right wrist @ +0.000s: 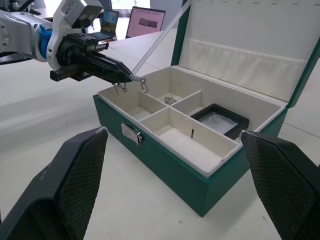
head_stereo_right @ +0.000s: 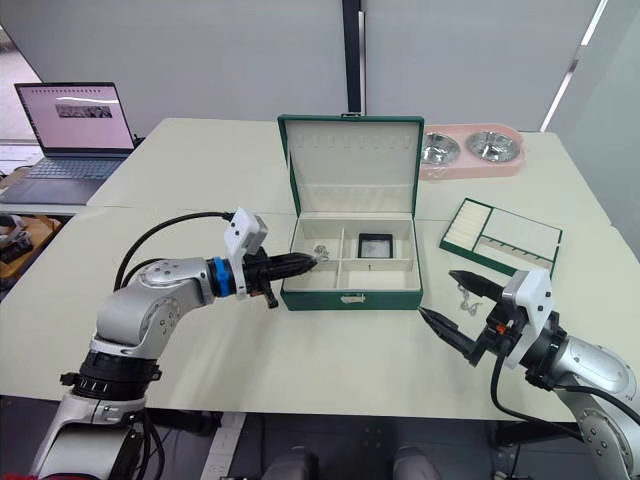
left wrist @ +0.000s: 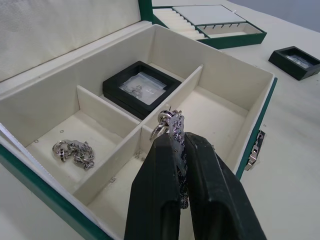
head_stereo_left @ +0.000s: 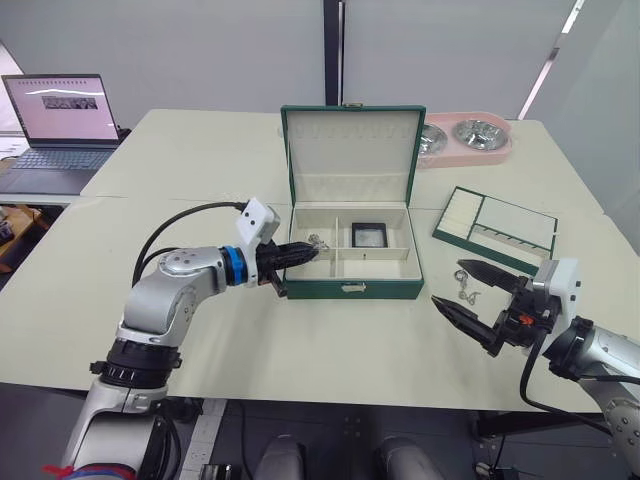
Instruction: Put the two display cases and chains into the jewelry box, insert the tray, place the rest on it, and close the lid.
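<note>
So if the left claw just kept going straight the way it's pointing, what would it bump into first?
Probably the cream divider inside the green box. The left gripper, shut on a chain, points at it; depth is uncertain.

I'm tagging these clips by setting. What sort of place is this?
Probably an office or lab test room rather than a home: pushed-together cream tables, an open laptop on a side desk, and grey partition panels behind.

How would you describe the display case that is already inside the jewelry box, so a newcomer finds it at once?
Find the open dark green jewelry box at mid-table. In its back right compartment lies a flat square display case, black-framed with a clear window. The compartment beside it holds only a silver chain.
</note>
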Robot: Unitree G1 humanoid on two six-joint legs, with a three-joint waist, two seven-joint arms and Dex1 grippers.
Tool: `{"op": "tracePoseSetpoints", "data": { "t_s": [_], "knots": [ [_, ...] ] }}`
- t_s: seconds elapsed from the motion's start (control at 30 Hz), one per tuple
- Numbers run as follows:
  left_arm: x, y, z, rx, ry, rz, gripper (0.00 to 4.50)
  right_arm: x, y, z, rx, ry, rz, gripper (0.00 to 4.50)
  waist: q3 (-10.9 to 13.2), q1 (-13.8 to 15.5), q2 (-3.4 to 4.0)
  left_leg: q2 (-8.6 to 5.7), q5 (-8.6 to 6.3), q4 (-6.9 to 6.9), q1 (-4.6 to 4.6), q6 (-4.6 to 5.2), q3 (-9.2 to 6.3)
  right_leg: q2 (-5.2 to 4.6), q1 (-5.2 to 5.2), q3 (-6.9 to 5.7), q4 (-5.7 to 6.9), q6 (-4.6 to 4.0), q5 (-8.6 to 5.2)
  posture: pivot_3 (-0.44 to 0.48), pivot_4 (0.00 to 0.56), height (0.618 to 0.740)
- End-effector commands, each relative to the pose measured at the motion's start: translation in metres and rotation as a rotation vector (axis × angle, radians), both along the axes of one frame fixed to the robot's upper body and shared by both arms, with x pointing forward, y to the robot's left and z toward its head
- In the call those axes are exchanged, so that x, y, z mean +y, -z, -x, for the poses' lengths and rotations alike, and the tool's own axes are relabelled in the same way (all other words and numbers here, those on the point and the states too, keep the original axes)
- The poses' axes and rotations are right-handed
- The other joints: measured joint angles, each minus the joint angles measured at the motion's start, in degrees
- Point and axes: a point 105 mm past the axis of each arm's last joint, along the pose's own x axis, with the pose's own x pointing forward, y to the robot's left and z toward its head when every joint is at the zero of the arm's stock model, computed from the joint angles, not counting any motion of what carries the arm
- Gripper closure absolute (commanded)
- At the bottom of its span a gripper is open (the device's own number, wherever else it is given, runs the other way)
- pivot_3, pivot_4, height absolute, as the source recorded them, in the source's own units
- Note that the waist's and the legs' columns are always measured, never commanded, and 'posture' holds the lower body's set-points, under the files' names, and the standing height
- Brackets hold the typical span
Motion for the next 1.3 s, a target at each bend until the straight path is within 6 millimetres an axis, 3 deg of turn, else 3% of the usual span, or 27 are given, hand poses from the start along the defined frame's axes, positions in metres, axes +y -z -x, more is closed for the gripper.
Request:
{"op": "tracePoseSetpoints", "data": {
  "t_s": [0.03,0.37,0.5,0.6,1.0,1.3],
  "knots": [
    [-0.001,-0.005,0.0,-0.032,0.004,0.009,3.26,0.001,-0.014,0.004,-0.069,-0.009,0.008,0.0,0.0,0.0,0.0,0.0,0.0,0.0,0.0,0.0,0.0,0.0,0.0,0.0,0.0,0.0,0.0,0.0,0.15,0.74],
    [-0.001,-0.012,0.005,-0.031,0.017,0.068,0.04,-0.003,-0.013,0.001,-0.062,-0.01,0.01,0.0,0.0,0.0,0.0,0.0,0.0,0.0,0.0,0.0,0.0,0.0,0.0,0.0,0.0,0.0,0.0,0.0,0.15,0.74],
    [-0.001,-0.023,0.012,-0.022,0.05,0.143,0.01,-0.01,-0.013,-0.001,-0.055,0.011,-0.002,0.0,0.0,0.01,0.0,0.0,0.0,0.0,-0.01,0.0,-0.01,0.0,0.0,0.0,0.0,0.0,0.0,0.0,0.15,0.74],
    [0.012,-0.039,0.023,0.001,0.069,0.237,0.01,-0.035,-0.008,-0.003,-0.04,0.083,0.006,0.0,0.0,0.01,-0.01,0.01,0.0,0.0,-0.01,0.0,0.0,-0.01,0.0,-0.01,0.0,0.0,0.0,0.0,0.15,0.74],
    [0.133,-0.025,0.047,0.01,-0.378,0.165,0.01,-0.147,0.019,-0.007,0.018,0.442,-0.014,0.0,0.02,-0.08,0.02,0.03,-0.01,-0.04,0.06,0.01,0.02,-0.03,0.05,0.01,-0.04,-0.01,0.0,0.0,0.15,0.74],
    [0.223,0.007,0.068,-0.037,-0.807,0.184,0.01,-0.197,0.034,-0.014,-0.003,0.653,-0.05,0.0,0.03,-0.24,0.04,0.04,-0.01,-0.06,0.11,0.01,0.1,-0.03,0.04,0.07,-0.02,-0.01,0.0,0.0,0.15,0.74]
  ]
}}
